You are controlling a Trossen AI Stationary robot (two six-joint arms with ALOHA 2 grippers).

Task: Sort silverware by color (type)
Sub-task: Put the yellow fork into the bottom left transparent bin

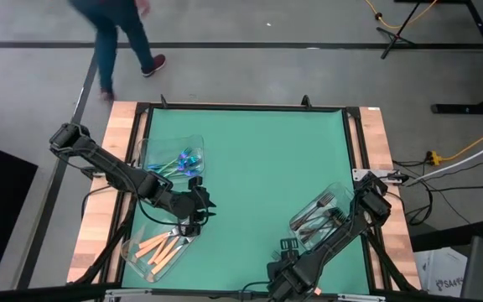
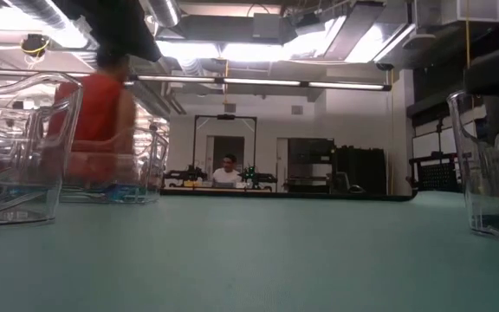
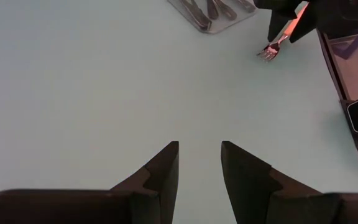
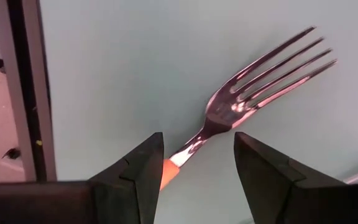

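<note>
High view: a tray of dark forks [image 1: 317, 214] is sitting on the green mat [image 1: 258, 159], toward the right arm's side. Well apart from it, across the mat on the left arm's side, a tray of blue-teal forks [image 1: 174, 159] and a tray of orange-handled forks [image 1: 162, 247] are lying. The right gripper [image 1: 286, 246] is reaching down just beside the tray of dark forks, between it and the mat's edge. The left gripper [image 1: 195, 205] is hovering over bare mat, between the other two trays and well away from the dark one. A person [image 1: 116, 38] is walking on the floor beyond the table. A white bag [image 1: 447, 281] on the floor is carrying large print. Low view: clear tray walls [image 2: 24, 147] are rising at both sides, a blurred person in red [image 2: 102, 113] is passing behind, and another person [image 2: 226, 173] is sitting far back. Left wrist view: the left gripper [image 3: 199, 146] is holding its jaws apart and empty over the mat, and a single orange-handled fork [image 3: 269, 51] is showing near the tray of dark forks [image 3: 210, 12]. Right wrist view: the right gripper [image 4: 197, 137] is standing with jaws part open on either side of that fork [image 4: 235, 106], not yet closed on it; the tines are pointing away.
</note>
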